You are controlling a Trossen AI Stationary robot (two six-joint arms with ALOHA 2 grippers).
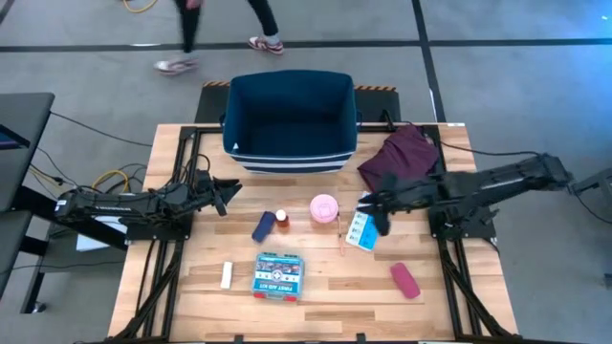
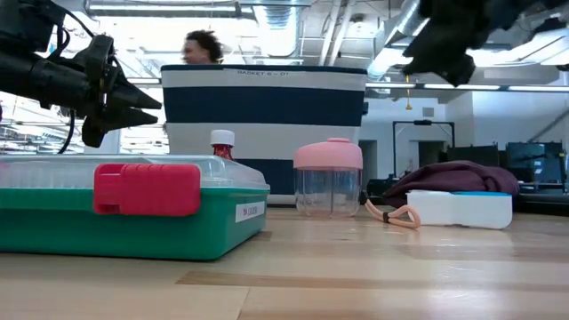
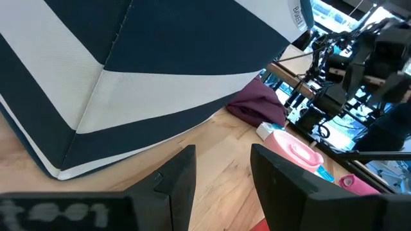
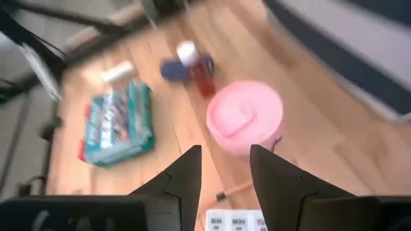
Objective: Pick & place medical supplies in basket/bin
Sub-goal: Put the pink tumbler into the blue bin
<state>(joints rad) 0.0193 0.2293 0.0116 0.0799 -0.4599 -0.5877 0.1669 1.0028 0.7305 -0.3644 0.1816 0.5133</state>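
Judging by how things lie, the task has barely begun: the navy bin [image 1: 290,119] shows only bare fabric inside in the high view, and every supply visible lies on the worktop [image 1: 325,287] in front of it. Nearest the bin's front wall are the blue tube [image 1: 263,226], the white-capped red bottle [image 1: 281,218] just beside it, and the pink round tub [image 1: 324,207]; the light-blue pill strip [image 1: 360,230] lies a little farther from the bin. Farther still are the teal first-aid box [image 1: 278,275], the white stick [image 1: 227,275] and the pink oblong [image 1: 404,280]. A maroon cloth [image 1: 400,156] sits beside the bin's side wall. The left tool [image 1: 226,194] hovers off the bin's front corner, fingers spread and holding nothing. The right tool [image 1: 375,212] hangs above the pill strip, near the tub, fingers likewise spread and empty. All seven items seem left to move.
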